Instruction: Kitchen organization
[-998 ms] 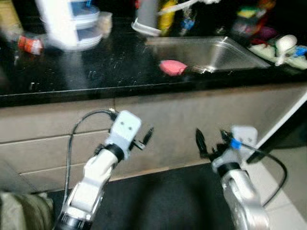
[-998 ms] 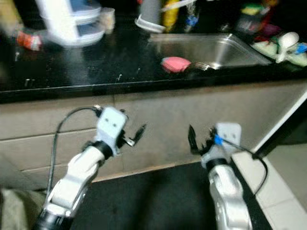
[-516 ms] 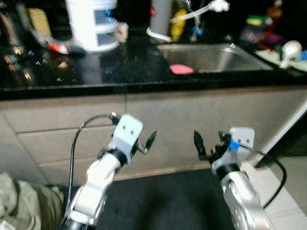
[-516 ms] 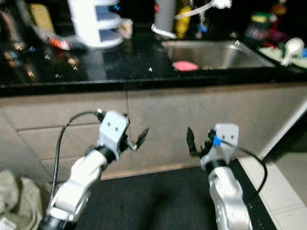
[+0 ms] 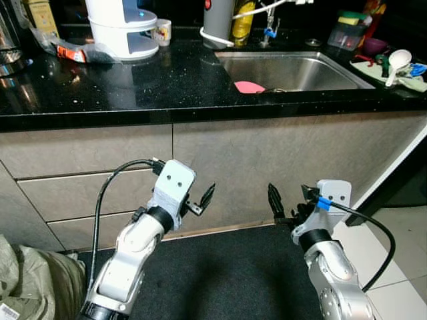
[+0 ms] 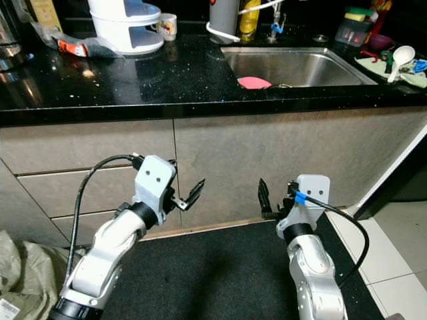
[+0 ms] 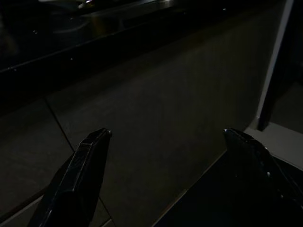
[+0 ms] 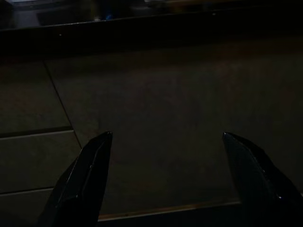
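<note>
A black stone counter (image 5: 133, 87) runs across in front of me, with a steel sink (image 5: 293, 70) set in its right half. A pink sponge (image 5: 249, 87) lies at the sink's near left corner. Both arms are held low in front of the grey cabinet doors (image 5: 267, 167), below counter height. My left gripper (image 5: 200, 200) is open and holds nothing; the left wrist view has its fingers (image 7: 90, 156) wide apart, facing the cabinet front. My right gripper (image 5: 288, 200) is open too, its fingers (image 8: 94, 161) spread before the same doors.
A white stacked appliance (image 5: 123, 27), a mug (image 5: 162, 31) and a red-and-black packet (image 5: 70, 52) stand at the counter's back left. Behind the sink are a grey cylinder (image 5: 218, 17) and a yellow bottle (image 5: 241, 20). A white ladle (image 5: 398, 60) lies far right. Black mat (image 5: 227, 280) underfoot; a bag (image 5: 30, 287) lower left.
The camera has shifted and the blur has cleared, so the counter sits slightly higher in the picture. Both arms keep the same pose with their grippers open.
</note>
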You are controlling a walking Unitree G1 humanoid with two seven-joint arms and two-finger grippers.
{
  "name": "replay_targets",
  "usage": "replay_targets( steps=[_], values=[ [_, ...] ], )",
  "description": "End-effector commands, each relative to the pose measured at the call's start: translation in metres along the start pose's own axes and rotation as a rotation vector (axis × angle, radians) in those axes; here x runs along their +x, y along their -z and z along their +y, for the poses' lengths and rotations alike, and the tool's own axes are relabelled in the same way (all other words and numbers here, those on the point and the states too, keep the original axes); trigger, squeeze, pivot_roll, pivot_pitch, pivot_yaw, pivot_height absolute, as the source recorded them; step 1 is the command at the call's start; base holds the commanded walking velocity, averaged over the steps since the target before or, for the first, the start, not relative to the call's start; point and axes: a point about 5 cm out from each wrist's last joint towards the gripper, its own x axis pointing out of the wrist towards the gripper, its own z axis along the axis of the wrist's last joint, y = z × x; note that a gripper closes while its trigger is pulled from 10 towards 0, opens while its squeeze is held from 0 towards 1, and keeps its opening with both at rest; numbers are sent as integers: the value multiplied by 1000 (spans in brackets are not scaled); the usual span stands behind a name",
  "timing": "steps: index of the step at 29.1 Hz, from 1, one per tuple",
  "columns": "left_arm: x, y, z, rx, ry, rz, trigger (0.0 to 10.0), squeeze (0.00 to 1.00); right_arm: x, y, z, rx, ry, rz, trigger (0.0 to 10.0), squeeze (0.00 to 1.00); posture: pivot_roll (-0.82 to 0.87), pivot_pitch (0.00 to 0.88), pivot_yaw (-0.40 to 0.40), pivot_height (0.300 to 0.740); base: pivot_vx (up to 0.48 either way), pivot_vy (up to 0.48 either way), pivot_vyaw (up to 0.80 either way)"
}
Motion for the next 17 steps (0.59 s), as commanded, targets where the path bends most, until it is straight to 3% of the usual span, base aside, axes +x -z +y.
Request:
replay_targets(
  steps=[1,12,17],
  values=[
    [-1,3,-3,-16,11,18,10000,0,0,1,-2,6,2,11,10000,0,10,0,-92,740,0,-472,0],
    [0,1,-3,-19,16,12,10000,0,1,1,-1,6,0,8,10000,0,9,0,-89,740,0,-467,0],
    [0,1,-3,-25,6,6,10000,0,1,1,0,6,-1,8,10000,0,9,0,-89,740,0,-142,0]
  ],
)
